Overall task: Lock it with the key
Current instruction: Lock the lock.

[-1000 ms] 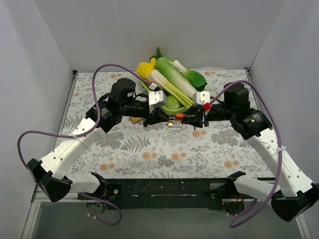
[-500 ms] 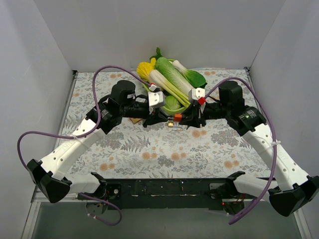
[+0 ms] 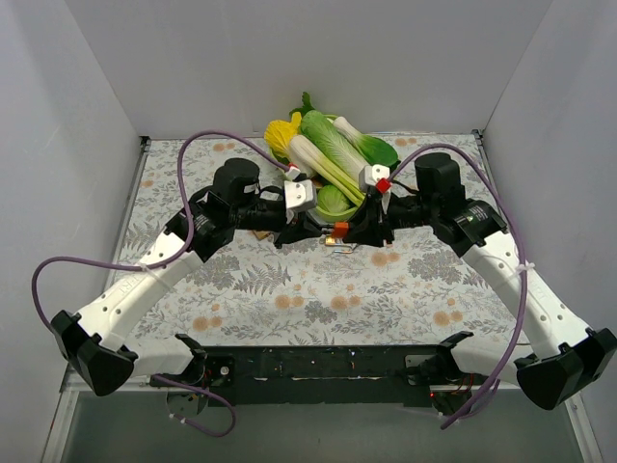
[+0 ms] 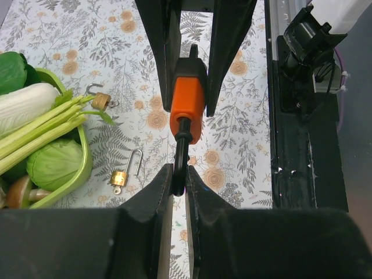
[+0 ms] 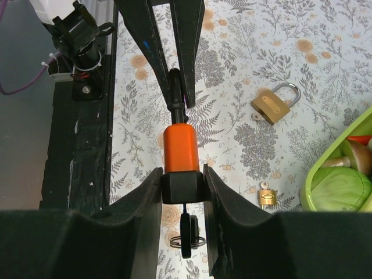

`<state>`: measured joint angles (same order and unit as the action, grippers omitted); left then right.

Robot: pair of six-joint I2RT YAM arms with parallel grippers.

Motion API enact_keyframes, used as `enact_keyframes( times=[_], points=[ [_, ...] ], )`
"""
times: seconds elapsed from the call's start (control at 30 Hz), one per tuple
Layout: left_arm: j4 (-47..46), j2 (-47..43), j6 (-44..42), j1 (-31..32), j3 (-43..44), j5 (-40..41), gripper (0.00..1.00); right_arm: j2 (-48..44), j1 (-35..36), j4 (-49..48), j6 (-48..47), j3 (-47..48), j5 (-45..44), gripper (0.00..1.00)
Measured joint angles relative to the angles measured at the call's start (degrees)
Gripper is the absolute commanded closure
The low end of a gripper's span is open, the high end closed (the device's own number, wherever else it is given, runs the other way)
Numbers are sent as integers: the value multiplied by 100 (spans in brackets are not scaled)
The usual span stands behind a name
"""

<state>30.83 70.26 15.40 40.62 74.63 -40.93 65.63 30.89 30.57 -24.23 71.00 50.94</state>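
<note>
An orange padlock [image 3: 339, 229] with a black base is held in the air between both grippers, above the table's middle. My left gripper [image 4: 179, 174] is shut on its black shackle [image 4: 181, 148]; the orange body [image 4: 188, 99] points away from it. My right gripper [image 5: 183, 180] is shut on the lock's black base [image 5: 183, 187], with the orange body [image 5: 180, 148] ahead of it. A black key [image 5: 186, 235] on a wire ring hangs from the base, between the right fingers. In the top view the left gripper [image 3: 313, 230] and right gripper [image 3: 360, 230] face each other.
A green basket [image 3: 333, 204] of vegetables stands just behind the grippers. Three brass padlocks lie on the floral cloth: a large one [image 5: 271, 106], a small one [image 5: 267, 196], and one with an open shackle [image 4: 125, 171]. The black base rail [image 4: 299, 133] runs along the near edge.
My right arm has moved left, toward the left gripper, and the orange padlock has shifted slightly left with it. The left arm has barely moved.
</note>
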Motion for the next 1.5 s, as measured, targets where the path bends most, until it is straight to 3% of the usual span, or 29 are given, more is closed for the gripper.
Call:
enact_keyframes(
  times=[0.53, 0.9, 1.5],
  points=[
    [109, 444, 293, -59, 216, -328, 100, -57, 146, 492, -490, 87, -741, 99],
    [-83, 507, 656, -59, 214, -452, 100, -83, 153, 557, -684, 83, -710, 99],
    [-507, 387, 647, 79, -13, -433, 100, 103, 175, 372, -101, 76, -389, 99]
  ],
)
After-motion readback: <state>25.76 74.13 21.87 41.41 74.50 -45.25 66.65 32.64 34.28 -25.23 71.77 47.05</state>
